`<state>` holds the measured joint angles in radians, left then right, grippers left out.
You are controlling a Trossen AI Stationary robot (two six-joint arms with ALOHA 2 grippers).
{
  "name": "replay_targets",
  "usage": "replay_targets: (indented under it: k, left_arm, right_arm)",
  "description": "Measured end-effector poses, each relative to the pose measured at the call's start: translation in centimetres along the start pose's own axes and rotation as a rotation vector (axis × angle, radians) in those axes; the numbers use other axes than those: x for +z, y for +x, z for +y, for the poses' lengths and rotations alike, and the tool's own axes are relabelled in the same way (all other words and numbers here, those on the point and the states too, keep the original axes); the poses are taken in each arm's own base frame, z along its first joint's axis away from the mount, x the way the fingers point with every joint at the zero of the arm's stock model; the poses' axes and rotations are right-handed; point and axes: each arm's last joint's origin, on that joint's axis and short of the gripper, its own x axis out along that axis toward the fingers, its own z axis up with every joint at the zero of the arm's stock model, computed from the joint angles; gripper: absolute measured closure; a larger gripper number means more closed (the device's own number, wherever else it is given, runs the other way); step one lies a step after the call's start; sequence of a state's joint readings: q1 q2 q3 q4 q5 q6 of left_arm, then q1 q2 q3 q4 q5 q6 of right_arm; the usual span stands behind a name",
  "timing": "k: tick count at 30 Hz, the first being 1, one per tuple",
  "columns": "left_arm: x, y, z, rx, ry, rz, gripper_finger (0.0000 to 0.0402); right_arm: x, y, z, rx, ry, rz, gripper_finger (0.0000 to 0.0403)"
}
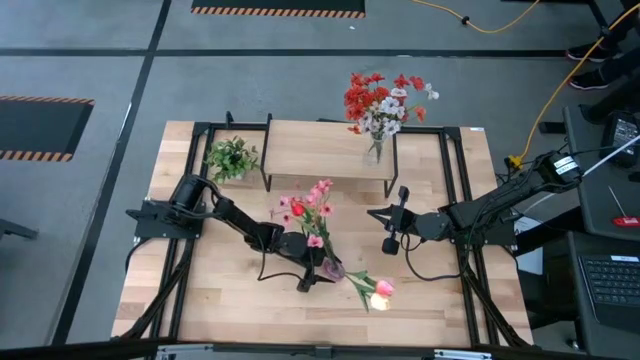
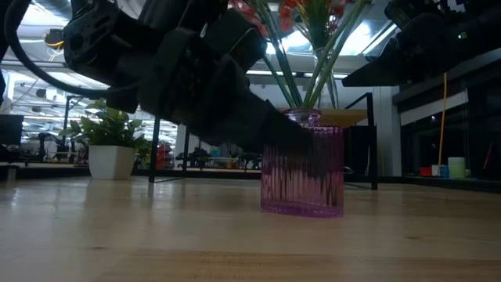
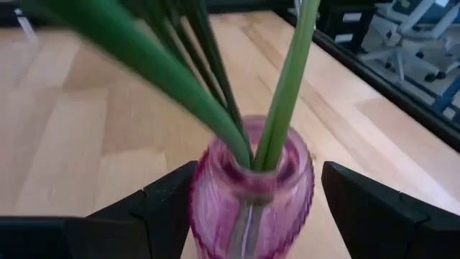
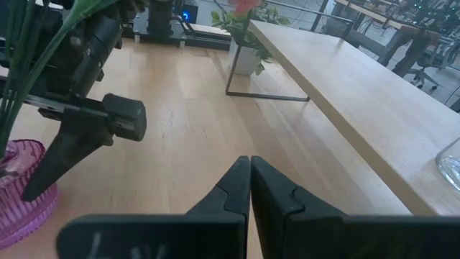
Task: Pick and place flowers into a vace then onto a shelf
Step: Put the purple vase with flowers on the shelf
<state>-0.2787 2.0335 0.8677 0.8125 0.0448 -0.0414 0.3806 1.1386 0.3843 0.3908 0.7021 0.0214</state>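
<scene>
Centrally on the table, the left gripper [image 1: 318,268] has its two dark fingers [image 3: 169,205] spread wide, one on each side of a ribbed pink glass vase [image 3: 251,194]; a narrow gap shows between each finger and the glass. Green-stemmed flowers [image 1: 308,212] with pink and red blooms rise from the vase between those fingers. One more tulip [image 1: 372,290] leans out of the vase sideways over the tabletop. The right gripper [image 1: 390,243] hovers well apart, fingers pressed together, holding nothing. Beyond both, the shelf [image 1: 325,148] carries a clear vase of red and white flowers [image 1: 384,105].
</scene>
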Motion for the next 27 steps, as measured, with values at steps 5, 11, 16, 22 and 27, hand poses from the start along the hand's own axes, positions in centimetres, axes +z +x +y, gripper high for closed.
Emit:
replay_targets:
  k: [5,11,16,22,27]
  left_arm:
    - [-0.04,-0.01,0.0,0.001,0.0,0.002,0.0134]
    - [-0.05,-0.01,-0.02,0.001,0.002,0.003,0.0161]
    - [-0.09,-0.01,-0.02,0.001,0.003,0.01,0.0188]
    - [-0.12,-0.02,0.0,0.028,0.004,0.018,0.0188]
    - [-0.13,-0.03,0.13,0.052,0.003,0.02,0.0188]
  right_arm:
    - [0.0,0.0,0.0,0.0,0.0,0.0,0.0386]
    - [0.0,0.0,0.0,0.0,0.0,0.0,0.0386]
    - [0.0,0.0,0.0,0.0,0.0,0.0,0.0386]
    - [0.0,0.0,0.01,0.0,0.0,0.0,0.0386]
    - [0.0,0.0,0.0,0.0,0.0,0.0,0.0386]
